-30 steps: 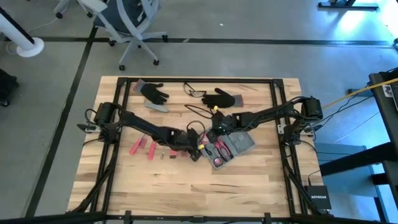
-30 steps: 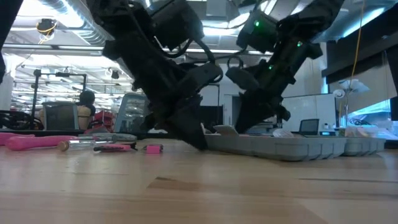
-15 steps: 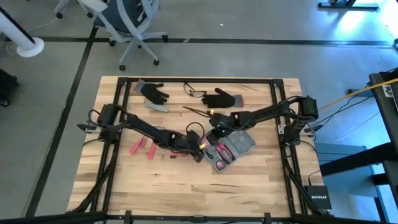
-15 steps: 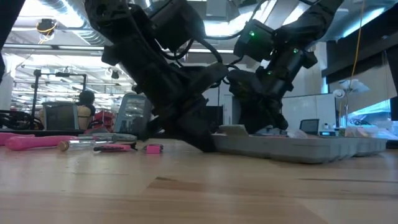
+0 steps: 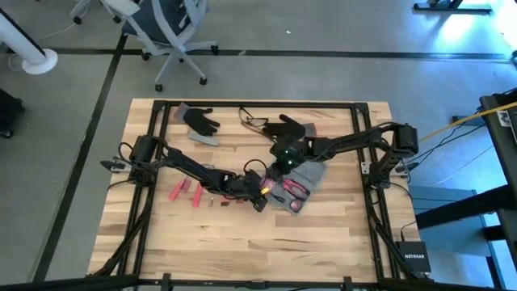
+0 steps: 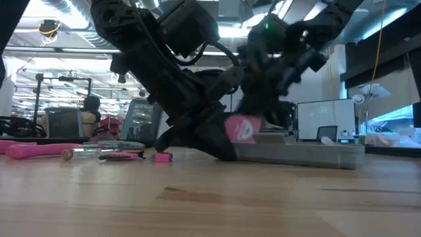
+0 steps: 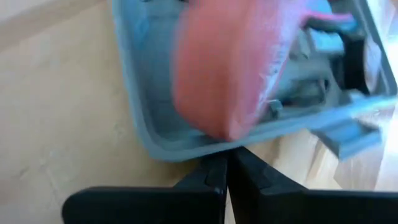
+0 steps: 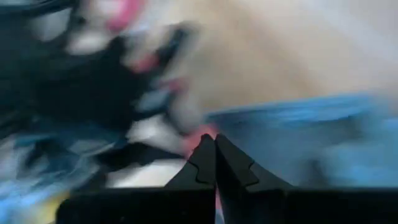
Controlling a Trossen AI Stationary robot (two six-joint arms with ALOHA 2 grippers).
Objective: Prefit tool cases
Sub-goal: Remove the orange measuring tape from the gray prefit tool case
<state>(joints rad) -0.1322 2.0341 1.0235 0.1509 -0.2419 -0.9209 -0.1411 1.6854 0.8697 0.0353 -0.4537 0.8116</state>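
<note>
The grey-blue tool case [image 5: 300,183] lies open near the middle of the wooden counter [image 5: 242,234], a little right of centre, with red-handled tools [image 5: 292,188] seated in its moulded slots. In the low view the case [image 6: 296,154] rests flat on the counter surface with a pink-red tape measure showing at its left end. The left claw [image 5: 262,194] sits low at the case's left edge, its fingers pressed together with nothing between them; its wrist view shows the closed fingers [image 7: 217,174] right against the rounded corner of the case [image 7: 134,93], with a blurred red tape measure lying inside that half. The right claw [image 5: 280,166] is at the far-left part of the case, its fingers also together and gripping nothing; its wrist view is heavily blurred, showing the closed fingers [image 8: 208,162] over a blue smear of case. Left of the case, loose red-handled tools [image 5: 184,191] lie on the counter, seen in the low view as pink handles [image 6: 39,150] at the left. At the far edge of the counter lie a black glove with a grey cuff [image 5: 199,122], a pair of safety glasses [image 5: 253,118] and a second black glove [image 5: 292,126]. An office chair [image 5: 166,28] stands on the floor beyond the counter.
</note>
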